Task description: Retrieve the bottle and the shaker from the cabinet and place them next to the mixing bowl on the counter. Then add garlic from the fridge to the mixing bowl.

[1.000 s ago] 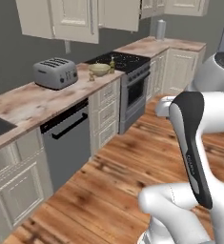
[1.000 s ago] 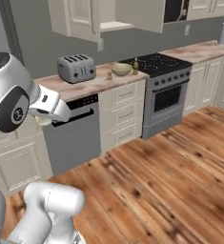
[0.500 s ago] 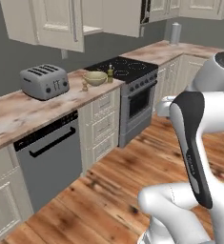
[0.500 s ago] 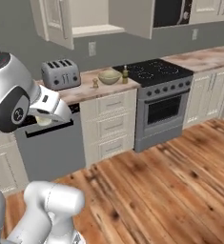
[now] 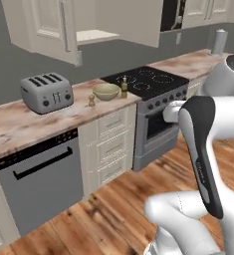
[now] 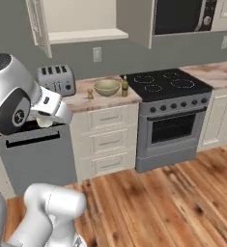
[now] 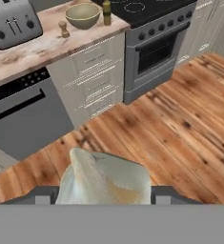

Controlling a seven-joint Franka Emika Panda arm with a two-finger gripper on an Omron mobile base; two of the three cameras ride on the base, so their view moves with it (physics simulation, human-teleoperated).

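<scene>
My gripper [image 7: 104, 195] is shut on the whitish lumpy garlic [image 7: 104, 177], held above the wood floor with a dark finger at each side of it. In the right base view the gripper [image 6: 45, 121] hangs in front of the dishwasher, with the garlic [image 6: 43, 123] peeking out below the hand. The mixing bowl [image 5: 106, 91] [image 6: 107, 87] [image 7: 83, 15] sits on the counter [image 5: 19, 124]. To its right stands the bottle [image 5: 124, 87] [image 6: 125, 86] [image 7: 106, 12], to its left the shaker [image 5: 92, 100] [image 6: 90, 93] [image 7: 64, 28]. Above them the cabinet [image 5: 91, 36] stands open. The fridge is out of view.
A grey toaster [image 5: 46, 92] stands on the counter left of the shaker. The black stovetop [image 5: 146, 79] with its oven [image 6: 170, 132] adjoins the bowl's right side. A dishwasher [image 5: 39, 182] and cream drawers [image 6: 105, 140] front the counter. Wood floor [image 7: 180, 119] lies open between me and them.
The whole picture has shifted: the base has driven, and the counter with bowl, bottle and shaker now stands nearer and more central. The garlic stays in the gripper.
</scene>
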